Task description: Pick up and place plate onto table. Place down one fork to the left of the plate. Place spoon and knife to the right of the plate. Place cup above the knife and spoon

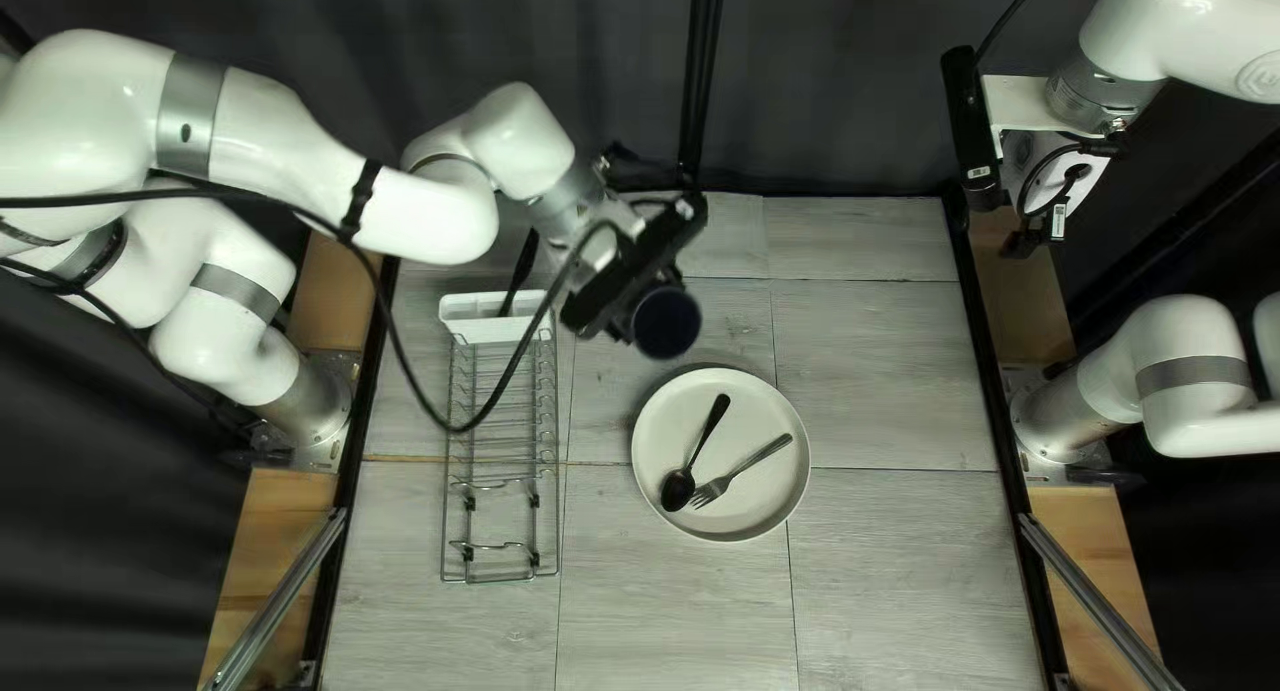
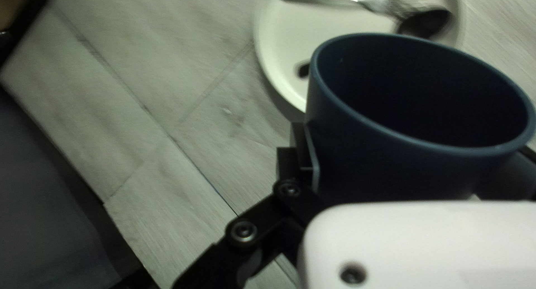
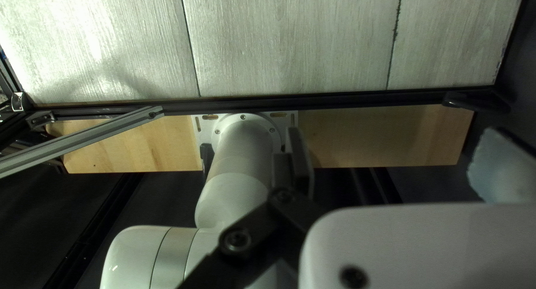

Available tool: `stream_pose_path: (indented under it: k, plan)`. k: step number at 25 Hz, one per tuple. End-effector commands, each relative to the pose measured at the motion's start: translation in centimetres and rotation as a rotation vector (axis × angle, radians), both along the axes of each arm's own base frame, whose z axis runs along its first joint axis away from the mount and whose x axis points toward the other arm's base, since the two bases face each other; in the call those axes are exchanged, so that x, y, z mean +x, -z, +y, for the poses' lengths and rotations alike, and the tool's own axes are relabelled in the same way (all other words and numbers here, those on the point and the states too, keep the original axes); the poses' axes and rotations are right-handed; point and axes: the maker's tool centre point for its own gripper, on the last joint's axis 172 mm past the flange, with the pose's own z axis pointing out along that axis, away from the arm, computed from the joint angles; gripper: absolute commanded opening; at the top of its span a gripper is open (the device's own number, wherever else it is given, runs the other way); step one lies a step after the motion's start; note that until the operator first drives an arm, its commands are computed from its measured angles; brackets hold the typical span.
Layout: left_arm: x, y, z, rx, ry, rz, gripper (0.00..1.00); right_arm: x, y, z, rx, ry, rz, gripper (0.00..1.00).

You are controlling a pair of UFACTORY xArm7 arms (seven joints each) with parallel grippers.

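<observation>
In the top left view my left gripper [image 1: 638, 304] hangs above the table beyond the plate, holding a dark blue cup [image 1: 666, 322]. In the left wrist view the left gripper [image 2: 419, 160] has its fingers on opposite sides of the cup [image 2: 413, 172], its mouth facing the camera. The white plate [image 1: 758, 511] carries a black spoon [image 1: 678, 488] and a fork [image 1: 742, 471], lying crosswise near each other. My right gripper [image 1: 1027, 242] is raised at the right of the top left view; in the right wrist view the right gripper [image 3: 391, 163] stands open, holding nothing.
Left of the plate stands a wire dish rack [image 1: 500, 578] with a white utensil holder [image 1: 491, 320]; a black handle [image 1: 518, 286] leans out of it, and my left arm's cable hangs over the rack. The right arm's base [image 3: 243, 133] adjoins the table edge.
</observation>
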Motion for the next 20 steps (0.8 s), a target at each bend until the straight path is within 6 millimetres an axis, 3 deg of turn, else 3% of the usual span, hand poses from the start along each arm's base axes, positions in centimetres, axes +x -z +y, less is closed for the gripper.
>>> stream_pose_path:
  k: [1, 5, 11, 20]
  plan:
    - [1.9, 1.1, 2.8, -0.02, -0.11, -0.112, 0.0, 0.0, 0.0, 0.0, 0.0, 0.0, 0.0, 1.0]
    - [4.6, 2.2, 3.7, -0.064, -0.168, -0.185, 0.0, 0.0, 0.0, 0.0, 0.0, 0.0, 0.0, 1.0]
    - [4.6, 2.2, 3.7, -0.064, -0.168, -0.185, 0.0, 0.0, 0.0, 0.0, 0.0, 0.0, 0.0, 1.0]
    - [5.1, 5.5, 3.9, -0.098, -0.194, -0.272, 0.0, 0.0, 0.0, 0.0, 0.0, 0.0, 0.0, 1.0]
